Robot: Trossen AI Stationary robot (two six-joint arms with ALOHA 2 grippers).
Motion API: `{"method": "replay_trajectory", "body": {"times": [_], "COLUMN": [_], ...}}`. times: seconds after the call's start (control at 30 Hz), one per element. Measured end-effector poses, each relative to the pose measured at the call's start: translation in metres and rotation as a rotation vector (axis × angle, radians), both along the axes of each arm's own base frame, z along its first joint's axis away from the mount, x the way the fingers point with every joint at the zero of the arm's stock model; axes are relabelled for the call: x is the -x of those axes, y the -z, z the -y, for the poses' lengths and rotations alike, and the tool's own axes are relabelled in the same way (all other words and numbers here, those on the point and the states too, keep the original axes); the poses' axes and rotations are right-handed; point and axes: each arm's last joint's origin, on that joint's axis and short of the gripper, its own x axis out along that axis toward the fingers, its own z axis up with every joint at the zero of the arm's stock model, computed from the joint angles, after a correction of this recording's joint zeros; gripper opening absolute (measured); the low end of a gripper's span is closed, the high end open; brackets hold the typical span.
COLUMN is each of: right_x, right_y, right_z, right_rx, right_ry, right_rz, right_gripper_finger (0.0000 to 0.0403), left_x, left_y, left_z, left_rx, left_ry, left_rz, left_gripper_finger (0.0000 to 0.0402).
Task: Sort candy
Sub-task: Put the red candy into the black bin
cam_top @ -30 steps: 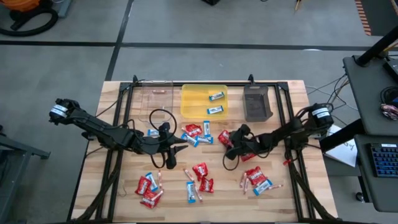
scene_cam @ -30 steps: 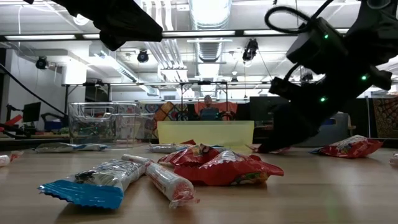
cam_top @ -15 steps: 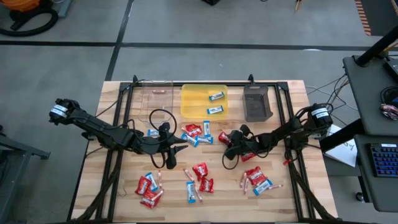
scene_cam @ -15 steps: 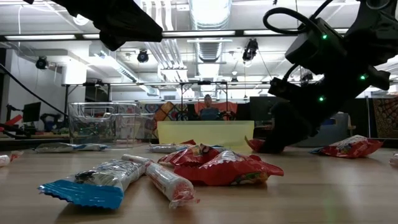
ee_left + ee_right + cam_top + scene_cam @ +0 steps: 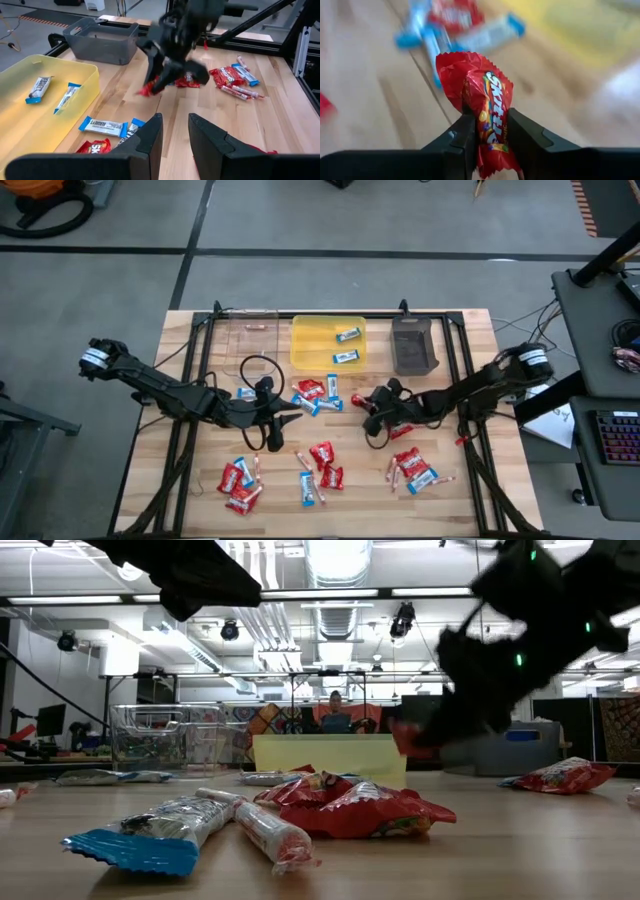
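You have the table [image 5: 180, 480] with three trays along its far edge: a clear tray [image 5: 250, 340] on the left, the yellow tray [image 5: 327, 342] in the middle and the dark tray [image 5: 413, 347] to the right. Two blue-and-white bars [image 5: 346, 345] lie in the yellow tray; one thin stick [image 5: 256, 326] shows in the clear one.

Your left arm [image 5: 170, 390] reaches in from the left. Its gripper [image 5: 290, 420] hovers over the wood near the table's middle, fingers a narrow gap apart with nothing between them, as the left wrist view shows [image 5: 175, 137].

Your right arm [image 5: 480, 388] reaches in from the right. Its gripper [image 5: 375, 412] is lifted off the table, just in front of the gap between the yellow and dark trays. Its fingers [image 5: 465, 132] are clamped on a red packet [image 5: 482, 107], which sticks up between them; in the low view that packet [image 5: 404, 737] hangs clear of the tabletop.

The rest of the candy lies loose on the wood: a cluster of bars and red packets [image 5: 315, 394] in front of the yellow tray, another [image 5: 240, 478] near the left front, one [image 5: 322, 470] at centre front, and one [image 5: 412, 467] at right front.
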Motion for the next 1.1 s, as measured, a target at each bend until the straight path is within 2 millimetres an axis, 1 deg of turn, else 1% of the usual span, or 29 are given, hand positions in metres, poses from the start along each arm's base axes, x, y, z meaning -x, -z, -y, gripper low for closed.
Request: {"method": "replay_trajectory", "body": {"times": [0.13,0.23,0.37,0.47,0.6,0.67,0.73,0.8,0.9,1.1], "right_x": [0.003,0.009,0.024,0.039,0.060,0.065,0.067,0.068,0.068,0.063], "right_y": [-0.035,-0.065,-0.093,-0.104,-0.104,-0.100,-0.094,-0.089,-0.083,-0.075], "right_z": [0.005,0.018,0.046,0.074,0.107,0.120,0.130,0.137,0.145,0.149], "right_rx": [0.005,0.033,0.075,0.071,0.053,0.027,-0.024,-0.055,-0.059,-0.062], "right_ry": [0.055,0.214,0.428,0.597,0.784,0.816,0.804,0.796,0.813,0.803], "right_rz": [0.128,0.199,0.140,0.023,-0.142,-0.186,-0.221,-0.247,-0.289,-0.321], "right_gripper_finger": [0.0081,0.0073,0.0064,0.0061,0.0061,0.0061,0.0066,0.0076,0.0096,0.0138], "left_x": [0.002,0.004,0.005,0.006,0.006,0.006,0.006,0.006,0.006,0.006], "left_y": [-0.003,-0.006,-0.009,-0.010,-0.009,-0.009,-0.009,-0.009,-0.009,-0.009], "left_z": [-0.001,-0.001,-0.002,-0.002,-0.002,-0.002,-0.002,-0.002,-0.002,-0.001], "left_rx": [0.005,0.003,-0.003,-0.002,-0.002,-0.002,-0.002,-0.002,-0.002,0.021], "left_ry": [0.000,0.003,0.007,0.007,0.007,0.007,0.007,0.007,0.007,0.002], "left_rz": [0.014,0.024,0.033,0.035,0.035,0.034,0.034,0.034,0.035,0.038], "left_gripper_finger": [0.0077,0.0077,0.0077,0.0077,0.0077,0.0077,0.0077,0.0077,0.0077,0.0077]}}
